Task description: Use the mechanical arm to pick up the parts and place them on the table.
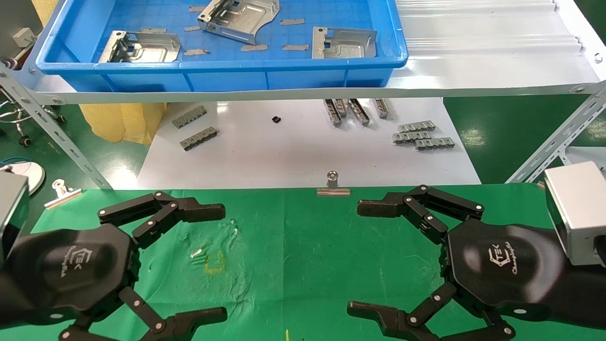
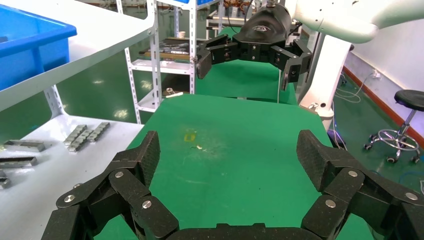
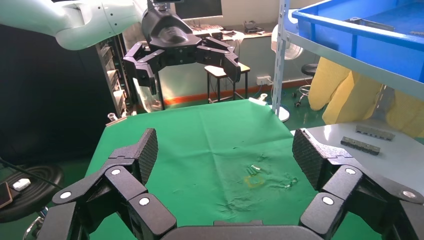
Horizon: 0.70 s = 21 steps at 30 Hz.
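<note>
You have both grippers hovering well above the green table (image 1: 303, 265), facing each other across its middle: the left gripper (image 1: 222, 263) on the left side, the right gripper (image 1: 360, 258) on the right. Each has its black fingers spread wide apart, and neither has hold of anything; the wrist views confirm this, showing bare green cloth between the left gripper (image 2: 227, 155) pads and likewise between those of the right gripper (image 3: 225, 155). The small yellow mark (image 1: 214, 264) on the cloth lies just ahead of your left gripper's opening, with a few pale specks beside it. The parts are well apart from both grippers, up on the shelf beyond the table, inside the blue tray (image 1: 222, 66). One part (image 1: 142, 47) lies at the tray's left, a second (image 1: 239, 18) sits tilted near the tray's far middle, and a third (image 1: 343, 43) rests at the right, close to the near rim. Thin grey strips (image 1: 254, 47) are scattered among them. Between the tray and your grippers, lower down, a white sheet (image 1: 303, 151) carries small grey ribbed bars (image 1: 421, 135), and a metal clip (image 1: 333, 185) sits at the table's far edge.
</note>
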Motion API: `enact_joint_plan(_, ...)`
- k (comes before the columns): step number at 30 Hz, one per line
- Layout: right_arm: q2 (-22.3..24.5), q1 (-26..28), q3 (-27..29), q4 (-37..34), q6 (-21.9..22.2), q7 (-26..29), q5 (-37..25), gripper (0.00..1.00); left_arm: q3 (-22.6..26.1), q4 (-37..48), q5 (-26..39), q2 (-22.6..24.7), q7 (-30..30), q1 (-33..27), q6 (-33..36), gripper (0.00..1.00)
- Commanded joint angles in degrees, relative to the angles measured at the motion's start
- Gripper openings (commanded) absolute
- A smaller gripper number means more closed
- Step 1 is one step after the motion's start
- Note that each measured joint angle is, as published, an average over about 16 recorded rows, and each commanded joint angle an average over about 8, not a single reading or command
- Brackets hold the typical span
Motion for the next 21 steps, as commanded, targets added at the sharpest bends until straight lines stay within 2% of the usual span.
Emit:
enact_joint_plan(1, 0.0, 0.0, 0.0, 0.0, 0.0, 0.0, 0.0, 1.0, 0.0, 0.0, 0.0, 0.0, 0.0, 0.0, 0.0, 1.0)
enact_joint_plan(12, 0.0, 0.0, 0.0, 0.0, 0.0, 0.0, 0.0, 0.99, 0.0, 0.0, 0.0, 0.0, 0.0, 0.0, 0.0, 1.0)
enact_joint_plan(20, 0.0, 0.0, 0.0, 0.0, 0.0, 0.0, 0.0, 0.0, 0.0, 0.0, 0.0, 0.0, 0.0, 0.0, 0.0, 1.0)
enact_joint_plan(21, 0.0, 0.0, 0.0, 0.0, 0.0, 0.0, 0.0, 0.0, 0.0, 0.0, 0.0, 0.0, 0.0, 0.0, 0.0, 1.0)
